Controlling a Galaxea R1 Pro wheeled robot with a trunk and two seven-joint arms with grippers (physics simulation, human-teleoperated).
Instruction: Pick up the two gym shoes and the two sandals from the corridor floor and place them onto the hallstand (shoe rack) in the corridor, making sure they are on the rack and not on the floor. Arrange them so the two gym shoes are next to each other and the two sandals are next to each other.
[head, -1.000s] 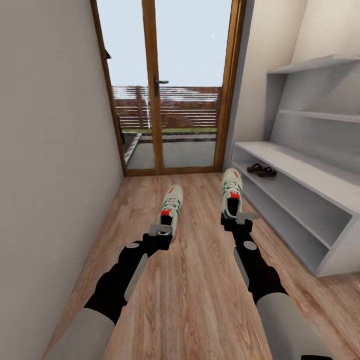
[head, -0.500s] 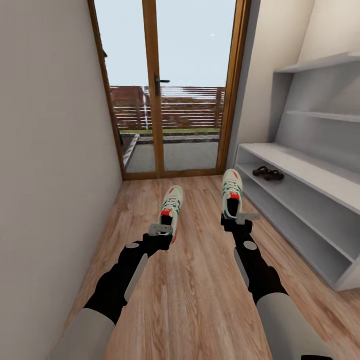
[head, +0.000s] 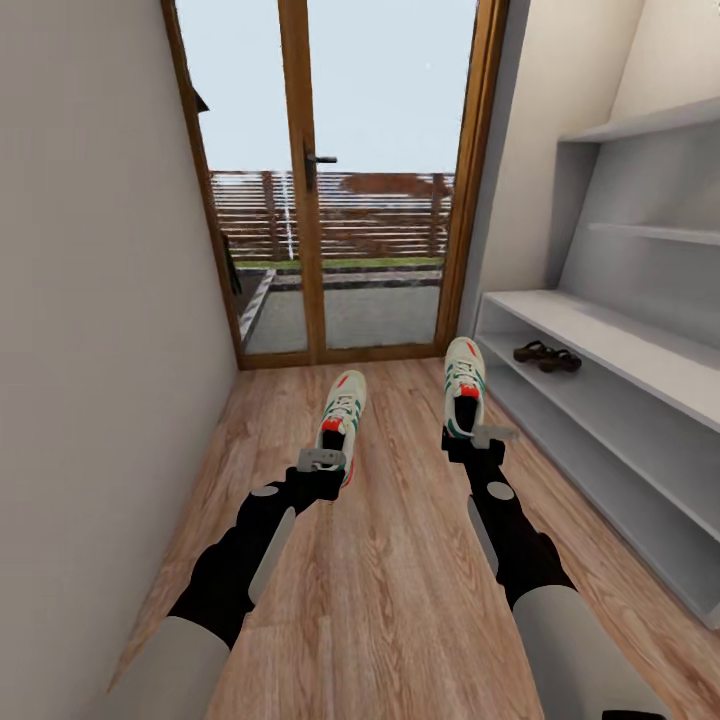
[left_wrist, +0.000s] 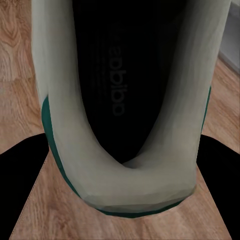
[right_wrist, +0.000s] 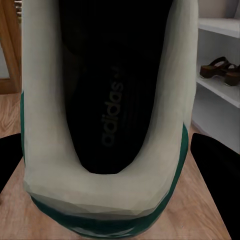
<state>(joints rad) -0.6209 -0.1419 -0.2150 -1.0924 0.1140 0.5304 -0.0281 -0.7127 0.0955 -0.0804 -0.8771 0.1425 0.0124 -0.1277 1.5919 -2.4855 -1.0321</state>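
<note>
Two cream-white gym shoes with green stripes hang above the wooden corridor floor (head: 390, 560), each held by its heel. My left gripper (head: 322, 460) is shut on the left gym shoe (head: 341, 412), whose heel collar (left_wrist: 125, 175) fills the left wrist view between the dark fingers (left_wrist: 20, 165). My right gripper (head: 480, 436) is shut on the right gym shoe (head: 464, 392), its heel (right_wrist: 105, 200) close up in the right wrist view. The two brown sandals (head: 547, 355) sit side by side on the middle shelf of the pale grey hallstand (head: 620, 340), also visible as sandals (right_wrist: 220, 70) past the shoe.
A glazed door with a wooden frame (head: 295, 180) closes the corridor ahead. A plain wall (head: 90, 300) runs along the left. The hallstand's upper shelves (head: 650, 125) rise at the right, with its lower open shelf (head: 620, 450) near floor level.
The whole view has shifted: the door looks nearer and the hallstand sits further right in the picture. Both arms and the held shoes keep the same place in view.
</note>
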